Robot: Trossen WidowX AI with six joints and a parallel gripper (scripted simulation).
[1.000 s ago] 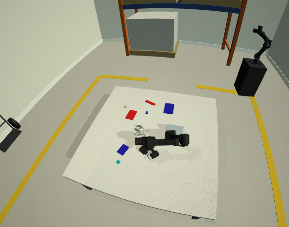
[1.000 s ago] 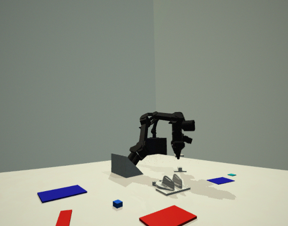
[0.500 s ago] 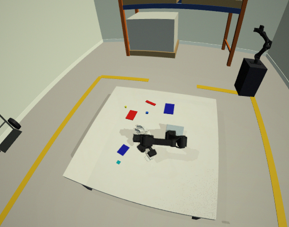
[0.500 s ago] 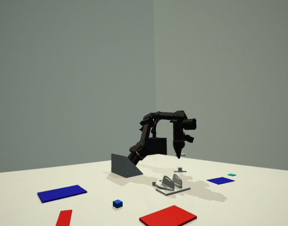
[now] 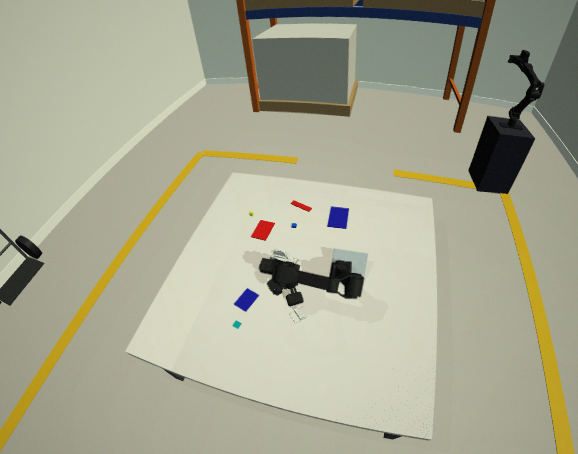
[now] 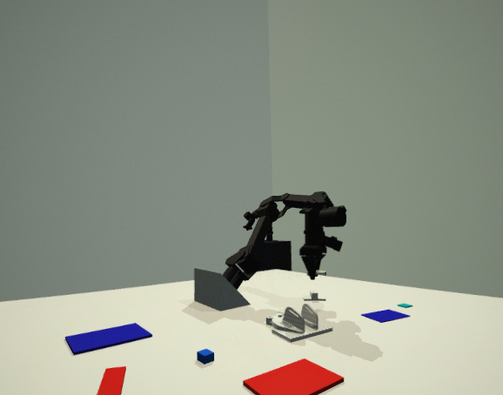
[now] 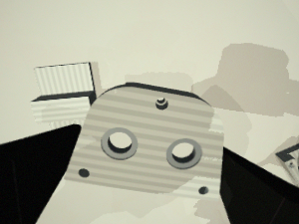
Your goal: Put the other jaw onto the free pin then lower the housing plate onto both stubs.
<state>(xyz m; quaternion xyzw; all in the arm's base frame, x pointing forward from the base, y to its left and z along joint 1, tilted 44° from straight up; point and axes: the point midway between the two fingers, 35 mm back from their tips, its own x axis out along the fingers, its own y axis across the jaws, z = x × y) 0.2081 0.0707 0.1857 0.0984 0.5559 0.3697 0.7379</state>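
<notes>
My gripper (image 6: pixel 312 277) (image 7: pixel 148 142) points down, shut on the grey housing plate (image 6: pixel 322 273) (image 7: pixel 145 120). The plate has two large ringed holes and hangs above the table. A grey base plate (image 6: pixel 325 330) lies nearer the exterior camera than the gripper. Two upright slotted jaw fins stand over it, the left fin (image 6: pixel 298 324) beside the right fin (image 6: pixel 312 319). The arm partly covers this assembly in the top view. The pins, the gear teeth and whether they mesh are too small to tell. Part of the assembly (image 7: pixel 294 165) shows at the wrist view's right edge.
A small grey stand (image 5: pixel 297 315) (image 6: pixel 314 297) (image 7: pixel 64 80) is on the table, apart from the assembly. Blue pads (image 5: pixel 246 299) (image 5: pixel 338 218), red pads (image 5: pixel 263 230) (image 5: pixel 301 206), a blue cube (image 5: pixel 294 225) (image 6: pixel 205 356) and a teal tile (image 5: pixel 237 324) lie around.
</notes>
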